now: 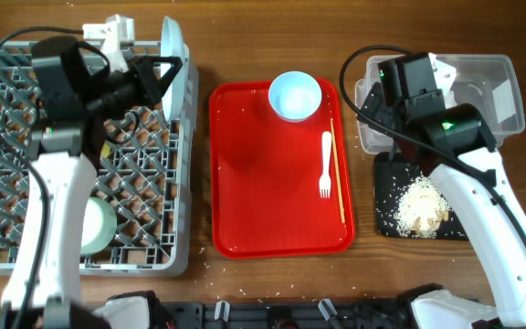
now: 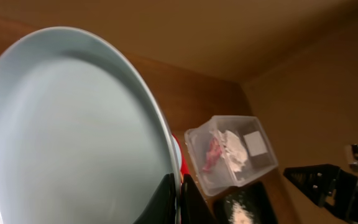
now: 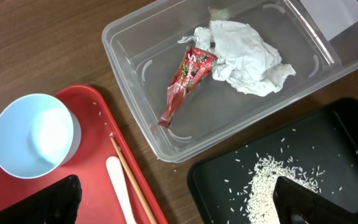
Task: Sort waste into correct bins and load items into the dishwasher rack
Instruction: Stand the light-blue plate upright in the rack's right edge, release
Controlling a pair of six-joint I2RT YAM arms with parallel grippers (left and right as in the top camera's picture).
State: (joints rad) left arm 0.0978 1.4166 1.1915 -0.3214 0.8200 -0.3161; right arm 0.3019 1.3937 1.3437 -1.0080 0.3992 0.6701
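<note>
- a pale blue-green bowl [image 1: 99, 224] lay in the near right part of the grey dishwasher rack [image 1: 7, 256], partly under the left arm.
- a heap of rice scraps [image 1: 421, 208] sat on the black tray [image 1: 386, 196], right of the red tray [image 1: 254, 183].
- the white plastic fork [image 1: 325, 164] and wooden chopstick [image 1: 337, 174] lay side by side along the red tray's right edge.
- the right gripper [image 3: 176, 186] hung with its jaws wide apart and nothing between them, above the black tray's far left corner.
- a second bowl [image 1: 295, 96] stood upright at the red tray's far edge.
- the clear tub [image 1: 510, 91] held the red snack wrapper [image 3: 188, 81], with the crumpled tissue [image 3: 244, 53] touching it.
- the left gripper [image 2: 179, 199] was clamped on the rim of the round plate [image 2: 73, 137], which stood on edge over the rack's far right corner; whether it rested between pegs could not be told.
</note>
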